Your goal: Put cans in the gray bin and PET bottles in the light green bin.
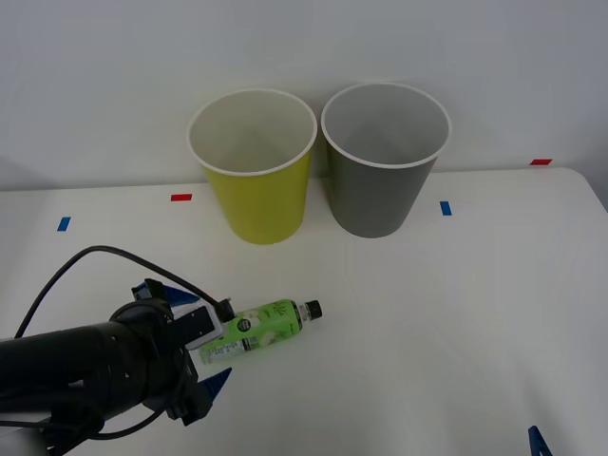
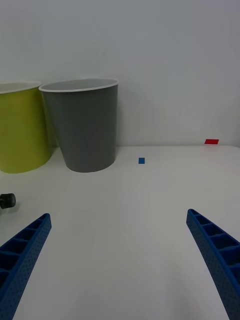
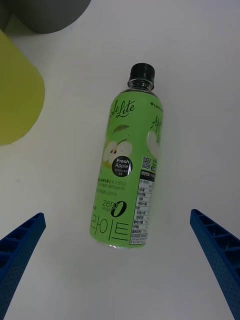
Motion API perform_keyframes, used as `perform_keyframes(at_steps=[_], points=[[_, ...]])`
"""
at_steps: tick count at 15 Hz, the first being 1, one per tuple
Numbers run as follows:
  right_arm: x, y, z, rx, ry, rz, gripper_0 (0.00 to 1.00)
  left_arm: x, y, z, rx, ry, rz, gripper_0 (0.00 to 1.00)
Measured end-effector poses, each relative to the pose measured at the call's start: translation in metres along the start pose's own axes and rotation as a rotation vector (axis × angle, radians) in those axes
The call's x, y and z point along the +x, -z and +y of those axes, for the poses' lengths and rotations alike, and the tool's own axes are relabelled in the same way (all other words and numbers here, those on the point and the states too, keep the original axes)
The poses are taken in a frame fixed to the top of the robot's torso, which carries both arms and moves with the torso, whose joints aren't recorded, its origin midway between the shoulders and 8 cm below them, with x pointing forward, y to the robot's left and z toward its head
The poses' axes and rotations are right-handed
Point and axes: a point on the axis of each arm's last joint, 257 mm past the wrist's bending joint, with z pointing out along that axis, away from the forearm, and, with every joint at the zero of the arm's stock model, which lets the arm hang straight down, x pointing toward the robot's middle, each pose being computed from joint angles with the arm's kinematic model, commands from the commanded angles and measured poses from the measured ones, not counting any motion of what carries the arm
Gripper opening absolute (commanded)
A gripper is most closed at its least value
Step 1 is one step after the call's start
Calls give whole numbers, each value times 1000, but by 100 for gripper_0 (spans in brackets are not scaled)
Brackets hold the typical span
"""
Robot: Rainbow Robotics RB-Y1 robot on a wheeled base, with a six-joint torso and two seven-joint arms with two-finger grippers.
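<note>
On the white table [image 1: 456, 313], the light green bin [image 1: 256, 176] and gray bin [image 1: 382, 171] stand side by side at the back. The left gripper [image 1: 185, 337] hovers wide open over the lying PET bottle [image 1: 261, 330], holding nothing. The right gripper [image 2: 120, 260] is also spread open and empty.

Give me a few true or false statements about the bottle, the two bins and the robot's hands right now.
1. The PET bottle lies on its side on the table. True.
2. The left hand has clamped the bottle. False: its fingers are open, either side of it.
3. The light green bin stands left of the gray bin. True.
4. The bottle's cap is white. False: black.
5. The right hand is shut. False: open.
</note>
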Motion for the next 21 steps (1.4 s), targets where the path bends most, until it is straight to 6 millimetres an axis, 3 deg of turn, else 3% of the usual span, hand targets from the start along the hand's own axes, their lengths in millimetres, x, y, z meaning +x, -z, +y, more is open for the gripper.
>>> perform_keyframes(at_steps=[6,10,21], points=[[0,0,0,0,0,0,94,4,3,11,-9,-41,28,100],[0,0,0,0,0,0,94,6,-2,20,-17,-202,41,100],[0,0,0,0,0,0,94,-25,-17,9,72,-207,76,100]])
